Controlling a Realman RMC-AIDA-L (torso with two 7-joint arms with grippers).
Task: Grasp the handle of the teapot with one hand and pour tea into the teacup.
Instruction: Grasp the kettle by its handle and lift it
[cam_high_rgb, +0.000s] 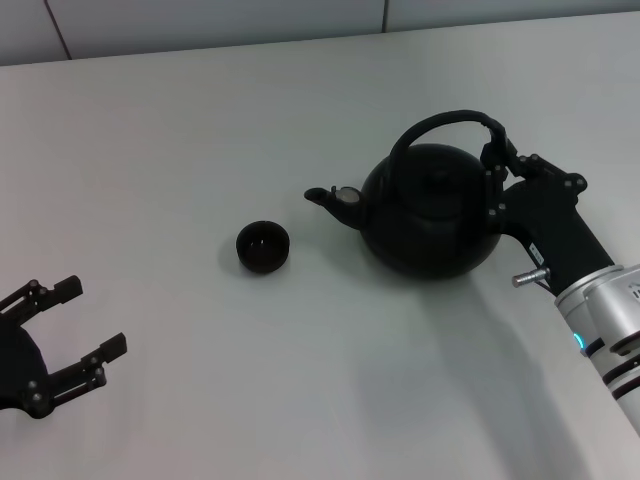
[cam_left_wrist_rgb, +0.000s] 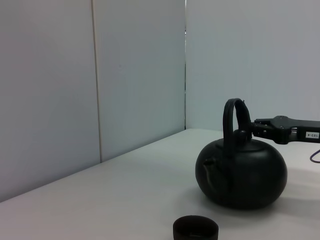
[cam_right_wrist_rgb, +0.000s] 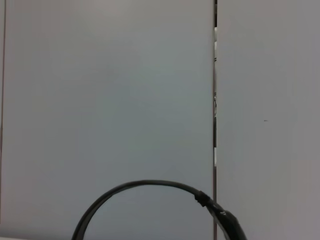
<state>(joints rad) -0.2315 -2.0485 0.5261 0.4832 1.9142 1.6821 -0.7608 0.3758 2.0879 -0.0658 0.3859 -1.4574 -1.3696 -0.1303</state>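
The black teapot (cam_high_rgb: 430, 215) stands on the white table (cam_high_rgb: 300, 390), right of centre, spout pointing left. Its arched handle (cam_high_rgb: 445, 120) rises over the lid and also shows in the right wrist view (cam_right_wrist_rgb: 145, 185). My right gripper (cam_high_rgb: 497, 180) is at the right end of the handle, its jaws nearly closed with one finger on each side of the hoop's leg. From the left wrist view the right gripper (cam_left_wrist_rgb: 255, 128) meets the handle (cam_left_wrist_rgb: 232, 115) just above the teapot (cam_left_wrist_rgb: 242, 172). The tiny black teacup (cam_high_rgb: 263, 246) sits left of the spout and also shows in the left wrist view (cam_left_wrist_rgb: 195, 228). My left gripper (cam_high_rgb: 97, 317) is open and empty at the lower left.
A grey panelled wall (cam_high_rgb: 200, 25) runs along the table's far edge. The right arm's silver forearm (cam_high_rgb: 610, 320) reaches in from the lower right.
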